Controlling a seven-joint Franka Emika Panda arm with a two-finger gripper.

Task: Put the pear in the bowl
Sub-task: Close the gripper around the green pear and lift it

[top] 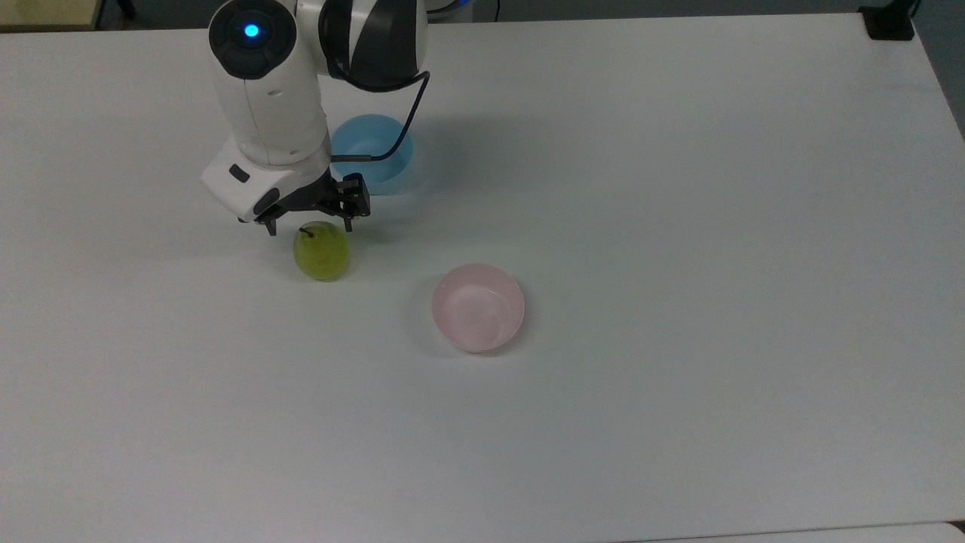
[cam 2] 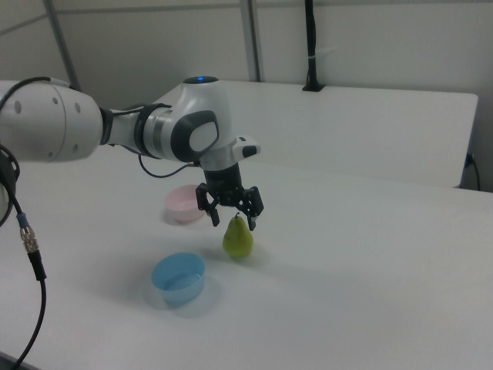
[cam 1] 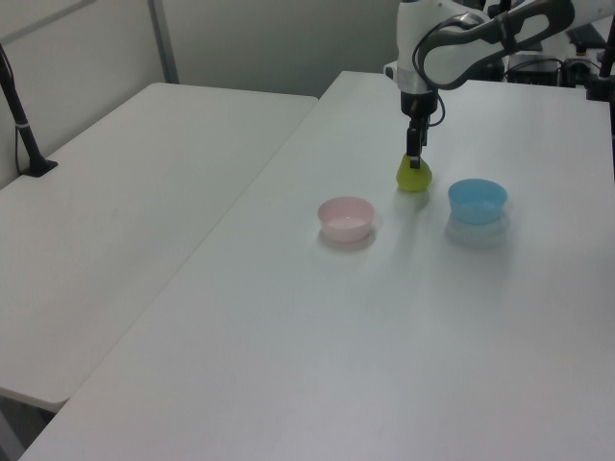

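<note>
White table (top: 678,422), 2nd white table (cam 1: 125,192) beside; grey partition wall (cam 2: 370,38) w/ metal posts behind.

My arm (top: 268,98) is glossy white and rounded, with dark grey bands at the joints and 1 round black cap lit by a blue light (top: 251,31). A thin black cable (top: 399,113) loops from it to my wrist, where a white block carries 2 small dark oval marks. My gripper (top: 309,225) is black, with 2 slim fingers (cam 2: 254,222).
</note>
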